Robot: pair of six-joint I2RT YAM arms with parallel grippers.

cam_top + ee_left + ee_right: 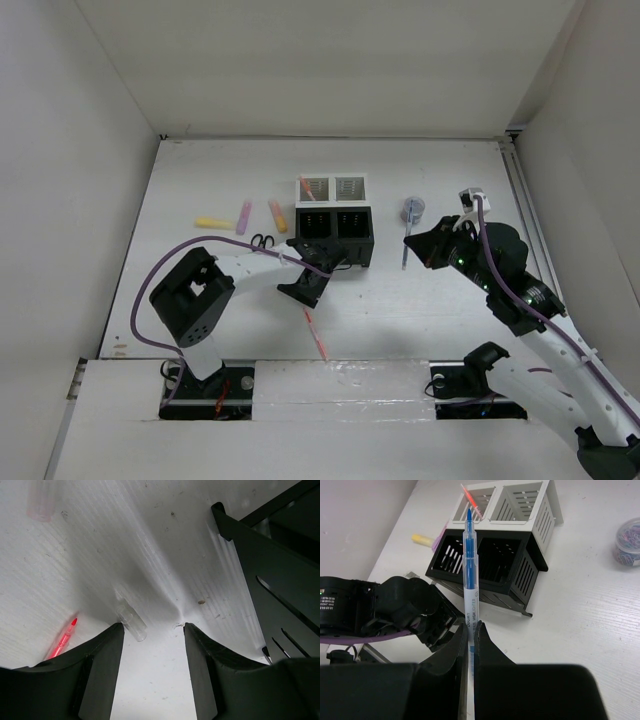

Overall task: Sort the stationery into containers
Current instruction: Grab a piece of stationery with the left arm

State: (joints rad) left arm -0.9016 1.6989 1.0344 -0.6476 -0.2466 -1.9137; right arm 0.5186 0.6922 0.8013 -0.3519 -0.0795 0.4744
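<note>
Though black compartments look dark, a white compartment holds a red pen. My right end effector pinches a blue pen; left end effector spread.

The top camera looks down from high behind, and both wrist cameras, much nearer, also see the black slotted square organiser.

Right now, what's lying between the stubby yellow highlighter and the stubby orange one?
A stubby pink highlighter lies there; the top view shows it.
</note>
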